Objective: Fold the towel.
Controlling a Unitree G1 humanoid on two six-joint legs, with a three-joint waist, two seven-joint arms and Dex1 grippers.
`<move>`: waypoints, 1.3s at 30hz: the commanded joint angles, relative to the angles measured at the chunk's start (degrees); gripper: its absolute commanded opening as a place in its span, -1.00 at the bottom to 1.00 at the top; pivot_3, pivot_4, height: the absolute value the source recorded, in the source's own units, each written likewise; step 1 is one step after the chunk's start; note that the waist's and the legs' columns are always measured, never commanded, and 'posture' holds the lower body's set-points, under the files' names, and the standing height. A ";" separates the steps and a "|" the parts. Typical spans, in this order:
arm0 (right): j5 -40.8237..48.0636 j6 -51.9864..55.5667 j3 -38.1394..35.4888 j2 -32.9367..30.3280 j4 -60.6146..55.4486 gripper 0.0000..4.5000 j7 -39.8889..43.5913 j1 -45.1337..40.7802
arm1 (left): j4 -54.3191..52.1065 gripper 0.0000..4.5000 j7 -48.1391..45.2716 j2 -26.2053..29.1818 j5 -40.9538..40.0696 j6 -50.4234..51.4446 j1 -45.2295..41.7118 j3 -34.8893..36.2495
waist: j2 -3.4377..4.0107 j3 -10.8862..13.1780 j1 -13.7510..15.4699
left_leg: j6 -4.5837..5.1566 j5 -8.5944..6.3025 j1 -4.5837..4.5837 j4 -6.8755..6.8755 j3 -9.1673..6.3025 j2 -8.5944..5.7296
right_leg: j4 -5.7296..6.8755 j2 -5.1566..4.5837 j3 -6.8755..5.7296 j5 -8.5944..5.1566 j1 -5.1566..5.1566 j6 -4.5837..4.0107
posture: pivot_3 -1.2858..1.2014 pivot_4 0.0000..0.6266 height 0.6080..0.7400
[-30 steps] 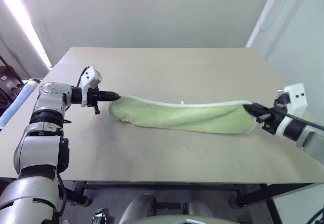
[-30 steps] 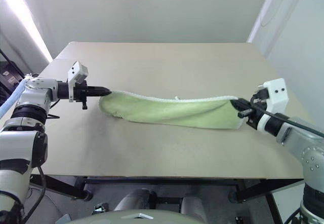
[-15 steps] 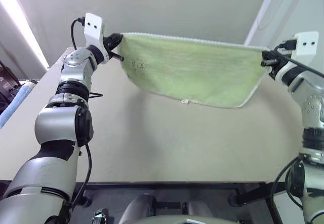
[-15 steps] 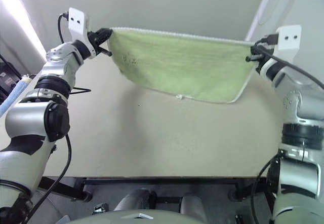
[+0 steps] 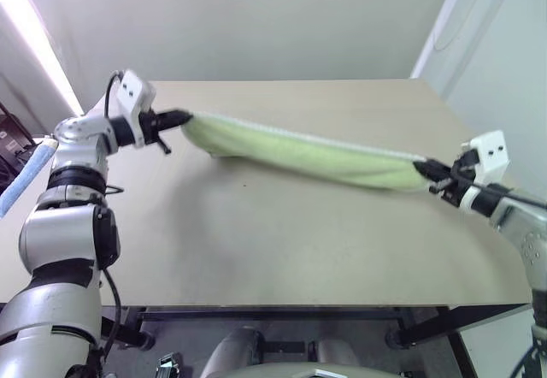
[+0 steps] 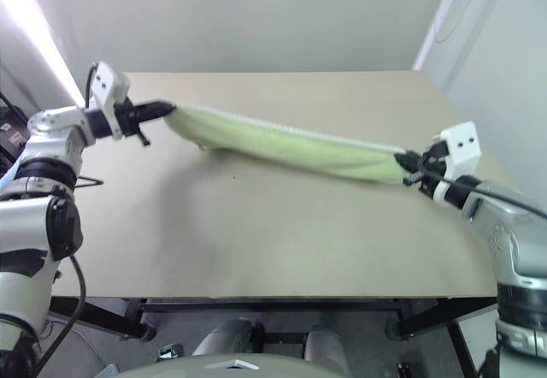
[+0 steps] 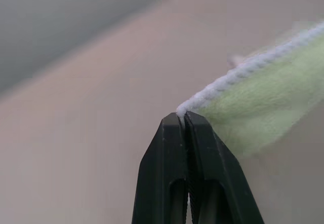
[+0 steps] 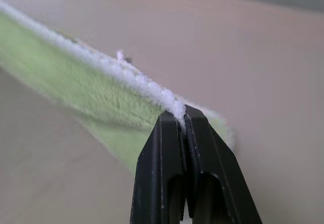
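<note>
Two black two-fingered grippers each pinch one corner of a single towel (image 5: 299,156). The left gripper (image 5: 183,118) is clamped tight on the white corded edging, as is the right gripper (image 5: 425,170). The towel, fuzzy light green terry, stretches as a long sagging band between them, above one smooth beige rectangular table (image 5: 282,250). One blue cloth roll (image 5: 19,186) lies beyond the table's left edge.

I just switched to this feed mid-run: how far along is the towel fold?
Done: both corners are gripped. The left gripper and the right gripper are each shut on a white-edged corner of the towel. In hand: the towel hangs stretched between them, low over the table, its left part seemingly touching down. Left: no finished fold shows; it must still be laid flat, folded and released.
</note>
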 commanded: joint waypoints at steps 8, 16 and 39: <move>4.08 6.63 -4.07 -1.14 -12.07 -1.00 0.17 8.77 | -8.33 -0.98 -8.15 4.15 0.76 -1.29 7.63 -3.72 | 0.02 -0.02 0.55 | -0.01 -0.01 0.02 -0.02 -0.01 0.01 | -0.03 -0.05 0.01 -0.08 0.04 -0.19 | 0.03 -1.00 0.49; 7.66 13.01 -9.50 -2.20 -21.08 -1.00 0.07 17.86 | -10.98 -0.98 -11.90 7.55 0.88 -2.31 12.58 -5.60 | 0.01 -0.02 0.41 | 0.00 -0.01 -0.03 -0.24 0.00 0.01 | -0.24 -0.06 0.03 -0.09 -0.06 -0.13 | 0.03 -1.00 0.49; 7.32 18.20 -8.26 -2.33 -26.21 -1.00 -6.52 21.94 | -9.23 -0.98 -5.95 4.80 1.82 0.85 10.16 -7.25 | -0.06 -0.08 0.73 | 0.00 -0.03 -0.03 -0.37 0.08 0.05 | -0.42 -0.17 0.01 -0.15 -0.02 -0.26 | 0.03 -1.00 0.49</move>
